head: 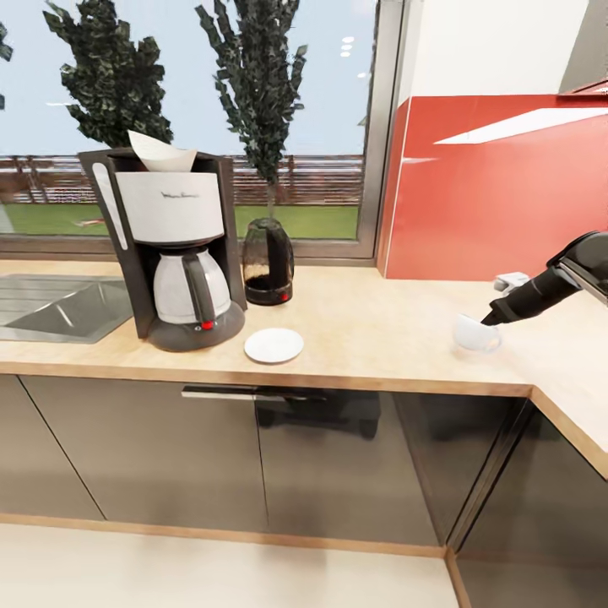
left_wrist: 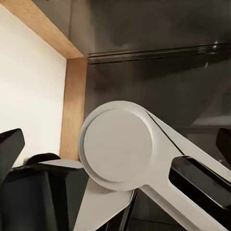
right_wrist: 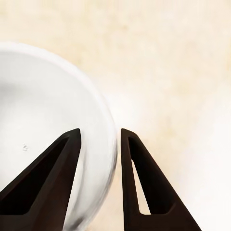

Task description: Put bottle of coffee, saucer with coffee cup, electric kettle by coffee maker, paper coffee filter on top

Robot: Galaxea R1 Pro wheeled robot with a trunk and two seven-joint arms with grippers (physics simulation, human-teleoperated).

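The coffee maker (head: pixel 173 253) stands on the kitchen countertop (head: pixel 380 329) beside the sink, with a white paper coffee filter (head: pixel 160 152) sticking out of its top. The dark electric kettle (head: pixel 268 262) stands just to its right. In front of the kettle lies the bare white saucer (head: pixel 274 344). Far right, the coffee cup (head: pixel 473 333) rests on the counter with my right gripper (head: pixel 490 321) shut on its rim. One finger is inside the coffee cup (right_wrist: pixel 48 120) and one is outside. My left gripper (left_wrist: pixel 115 144) is open, low by the cabinets. The bottle of coffee and the kitchen shelf are out of view.
A steel sink (head: pixel 51 308) is set into the counter at the left. A red wall panel (head: pixel 498 186) rises behind the cup, and the counter turns a corner at the right. Dark cabinet fronts with a bar handle (head: pixel 219 393) run below.
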